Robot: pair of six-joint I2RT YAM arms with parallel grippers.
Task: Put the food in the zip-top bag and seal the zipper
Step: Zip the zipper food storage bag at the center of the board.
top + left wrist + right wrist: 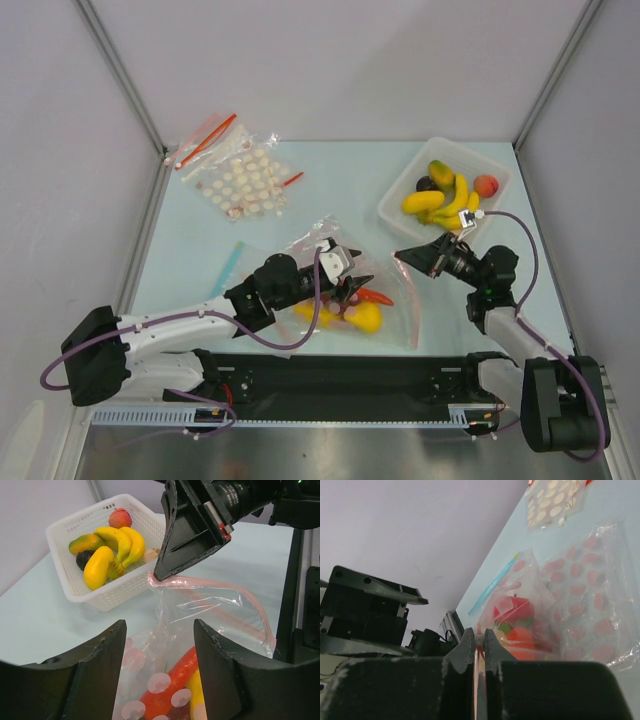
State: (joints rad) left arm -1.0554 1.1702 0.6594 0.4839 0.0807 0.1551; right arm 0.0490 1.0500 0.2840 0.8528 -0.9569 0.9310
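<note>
Right gripper (159, 576) is clamped on the zipper (215, 583) end; left gripper (159, 629), jaws apart, is over the bag (210, 612) containing food (172, 685).

White plastic basket (397, 205) far right, white-dotted clear bag (238, 180) far left, thin blue strip (227, 268) nearer.

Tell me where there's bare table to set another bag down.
Bare table lies along the far edge between the white-dotted bag and the basket, and left of the blue strip. The centre is crowded: zip-top bag, left tool, right tool.
</note>
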